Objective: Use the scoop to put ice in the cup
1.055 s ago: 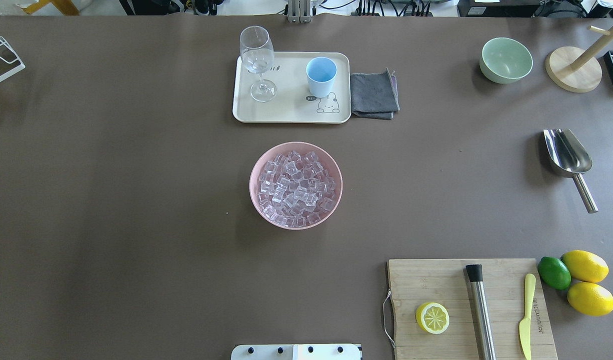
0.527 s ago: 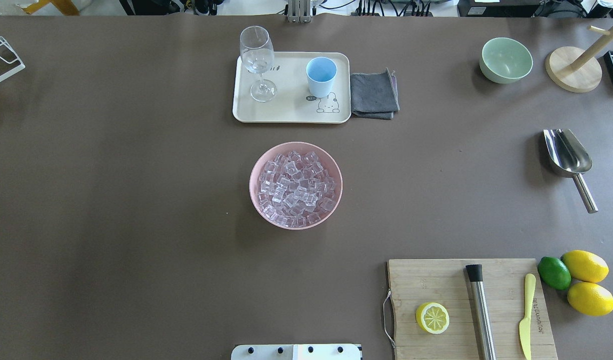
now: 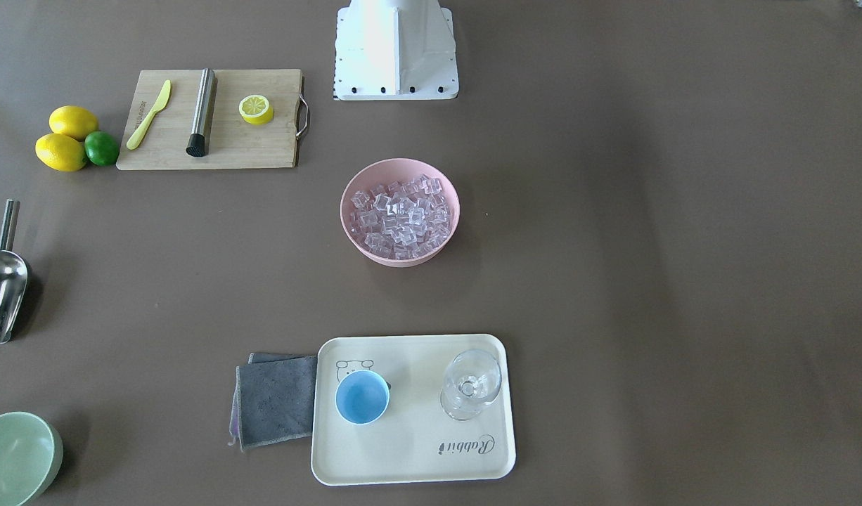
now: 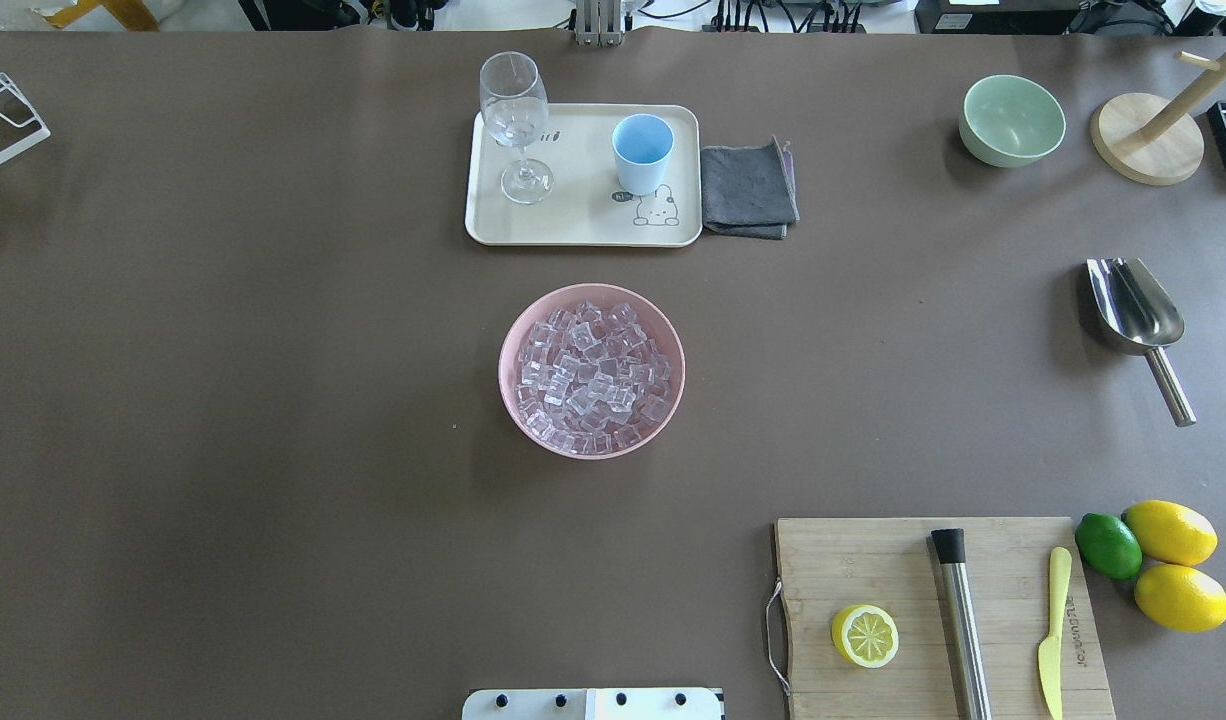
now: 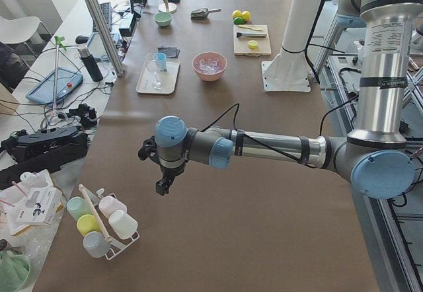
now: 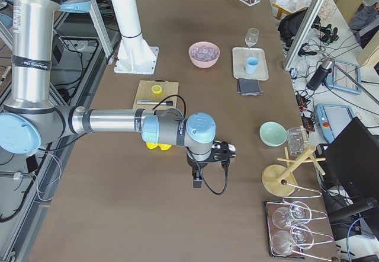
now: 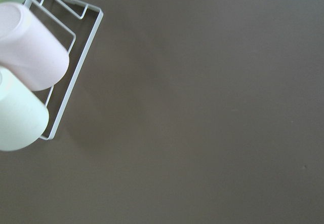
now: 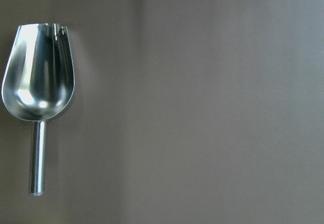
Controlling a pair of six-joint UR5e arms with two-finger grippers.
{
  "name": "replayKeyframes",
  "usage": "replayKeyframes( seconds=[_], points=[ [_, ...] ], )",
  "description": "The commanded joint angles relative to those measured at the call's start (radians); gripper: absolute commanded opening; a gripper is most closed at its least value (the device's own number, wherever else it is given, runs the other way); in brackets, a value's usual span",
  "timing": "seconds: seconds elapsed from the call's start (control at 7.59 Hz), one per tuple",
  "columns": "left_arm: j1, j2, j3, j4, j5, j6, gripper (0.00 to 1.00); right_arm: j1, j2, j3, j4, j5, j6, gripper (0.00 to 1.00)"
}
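The shiny steel scoop (image 4: 1135,318) lies well apart from glassy ice (image 4: 591,378) heaped in a round pink bowl (image 4: 507,350). The smooth cup (image 4: 642,150) stands on a cream tray (image 4: 573,220). Whether the left gripper (image 5: 161,186) or right gripper (image 6: 197,182) is clenched cannot be told.

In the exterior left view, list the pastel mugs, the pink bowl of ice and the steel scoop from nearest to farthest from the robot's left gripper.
1. Pastel mugs, at the near end of the table, close beside the left gripper.
2. Pink bowl of ice, mid-table.
3. Scoop, at the far end, by the green bowl.
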Motion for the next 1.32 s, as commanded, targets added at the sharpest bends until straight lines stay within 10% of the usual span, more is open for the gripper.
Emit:
replayKeyframes(
  seconds=[0.0, 1.19],
  points=[
    [0.061, -0.048, -0.05, 0.001, -0.058, 0.0, 0.99, -0.005, -0.006, 0.057, 0.002, 0.019, 0.106, 1.0],
    [0.548, -0.156, -0.151, -0.196, 0.03, -0.008, 0.99, -0.461, -0.108, 0.071, 0.655, -0.161, 0.845, 0.99]
  ],
)
